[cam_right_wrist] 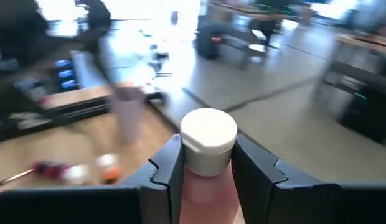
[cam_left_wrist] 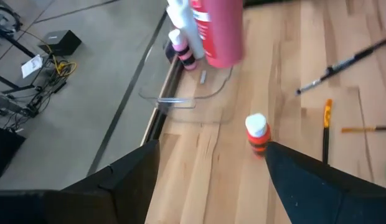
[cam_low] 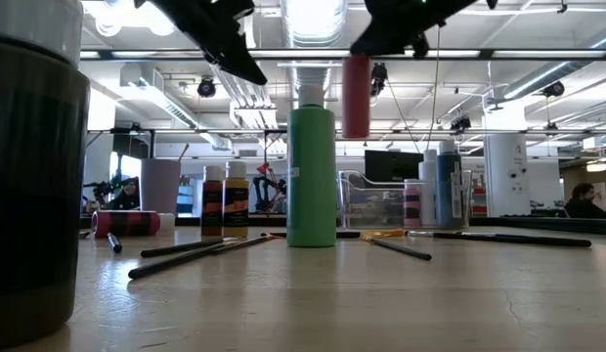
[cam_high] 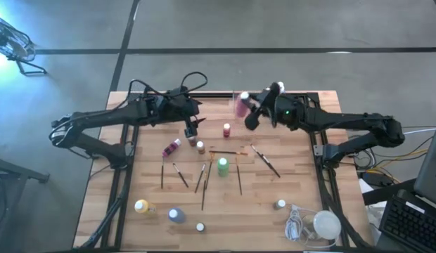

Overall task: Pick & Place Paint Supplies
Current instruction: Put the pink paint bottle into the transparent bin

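At the far edge of the pale wood-plank counter (cam_high: pixel 274 225) I see the right hand (cam_right_wrist: pixel 205 163) clamped on a pink bottle (cam_low: pixel 356 96) just under its white round cap, lifted clear of the surface. The bottle is a smooth cylinder. It hangs above the clear plastic tray (cam_left_wrist: pixel 180 99), which has thin see-through walls and holds a few bottles, one pink with a black band. A purple cup (cam_low: pixel 159 186) stands well to the left of it.

The left hand (cam_high: pixel 190 131) has its dark fingers spread wide, holding nothing, above a small orange-red bottle (cam_left_wrist: pixel 257 133) with a white cap.

Mid-counter: a tall green bottle (cam_high: pixel 222 166) stands upright, and thin dark paintbrushes (cam_high: pixel 202 184) lie scattered flat around it. A pink bottle (cam_high: pixel 170 148) lies on its side. Yellow (cam_high: pixel 140 206) and blue (cam_high: pixel 176 215) bottles stand near my edge of the counter.
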